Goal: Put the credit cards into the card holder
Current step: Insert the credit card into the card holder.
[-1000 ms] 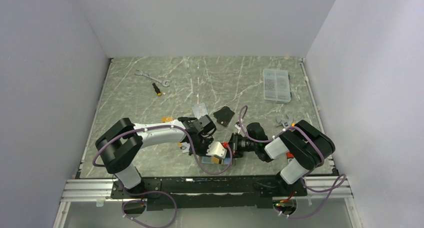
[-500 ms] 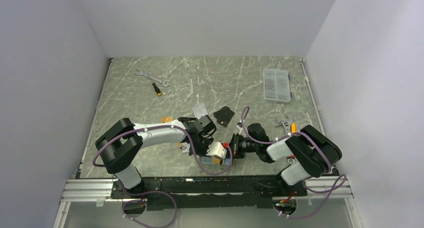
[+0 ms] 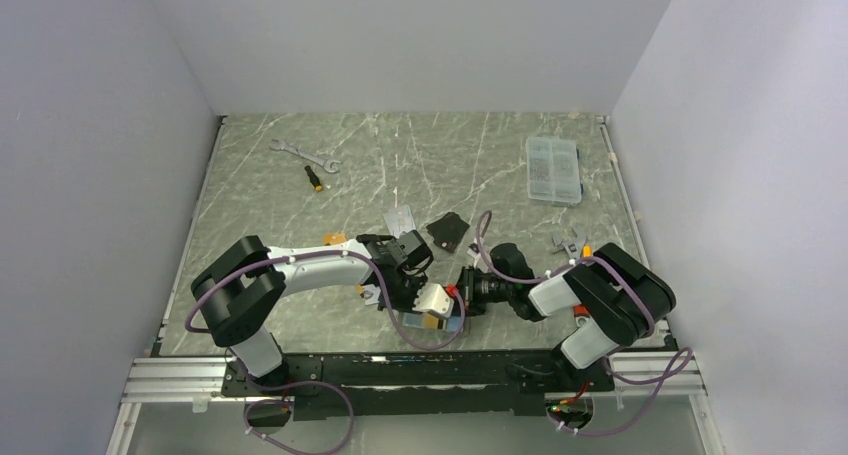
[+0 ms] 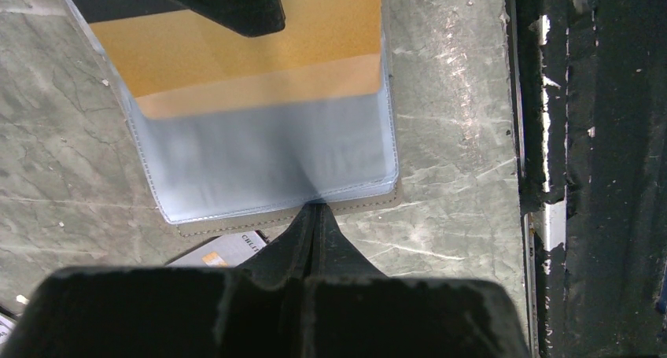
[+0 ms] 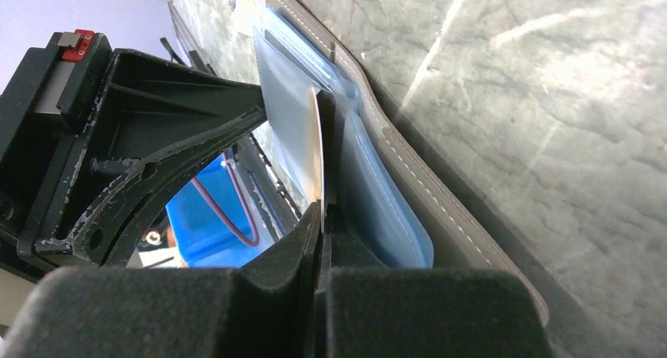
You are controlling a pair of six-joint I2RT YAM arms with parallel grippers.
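The card holder point(image 4: 283, 216) lies open near the table's front edge, its pale blue sleeve point(image 4: 267, 157) facing up. My left gripper point(image 4: 316, 210) is shut, pinching the sleeve's near edge. A gold-orange credit card point(image 4: 252, 59) with a black stripe sits partly inside that sleeve. My right gripper point(image 5: 321, 208) is shut on this card's edge point(image 5: 317, 145), and its finger point(image 4: 228, 4) shows at the top of the left wrist view. A silver credit card point(image 4: 216, 252) lies beside the holder. Another silver card point(image 3: 400, 218) and an orange one point(image 3: 335, 239) lie further back.
Some overlapping black cards lie just behind the grippers. At the back right is a clear compartment box point(image 3: 553, 169); a wrench point(image 3: 305, 155) and a small screwdriver point(image 3: 315, 178) sit back left. Another wrench point(image 3: 568, 243) is by the right arm. The table's metal rail point(image 4: 543, 169) runs close beside the holder.
The right arm's elbow swung slightly right and came back. Both grippers stayed where they were, still shut.
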